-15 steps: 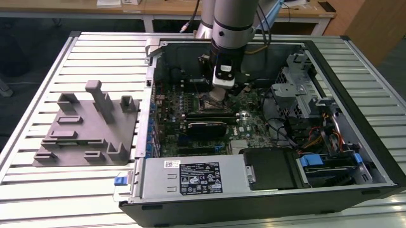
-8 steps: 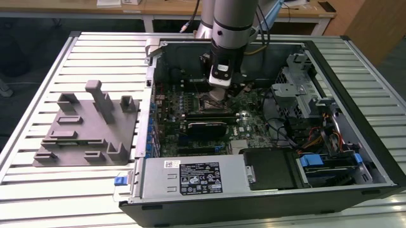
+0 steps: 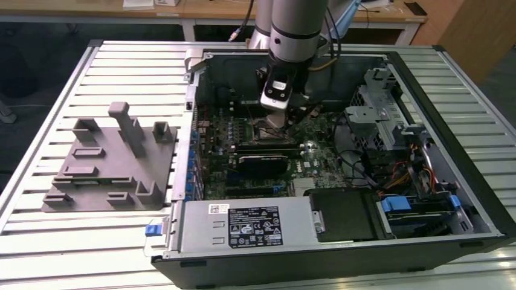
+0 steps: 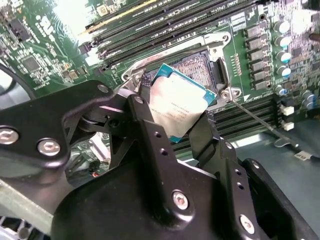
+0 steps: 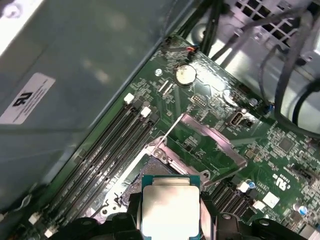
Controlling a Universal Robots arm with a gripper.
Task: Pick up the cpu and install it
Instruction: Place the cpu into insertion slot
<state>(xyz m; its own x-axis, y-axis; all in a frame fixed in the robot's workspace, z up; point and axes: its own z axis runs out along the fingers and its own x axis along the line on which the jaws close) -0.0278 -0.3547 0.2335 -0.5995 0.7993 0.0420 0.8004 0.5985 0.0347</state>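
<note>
The cpu [image 4: 176,109] is a small flat square chip with a pale silver top and a teal rim, also seen from above in the first wrist view [image 5: 170,207]. My gripper [image 4: 172,127] is shut on the cpu, its black fingers [image 4: 150,135] clamping two opposite edges. The chip hangs tilted just above the open black-framed socket [image 4: 200,62] on the green motherboard [image 4: 45,45]. In the exterior view my gripper [image 3: 278,121] reaches down into the open computer case, over the board's middle.
The socket's metal load plate [image 5: 212,140] stands flipped open beside it. Memory slots [image 5: 117,145] run alongside. The case walls [image 3: 193,109], a power supply [image 3: 241,226], drive cage and cables [image 3: 395,157] crowd around. A grey fixture [image 3: 109,163] lies on the slatted table at the exterior view's left.
</note>
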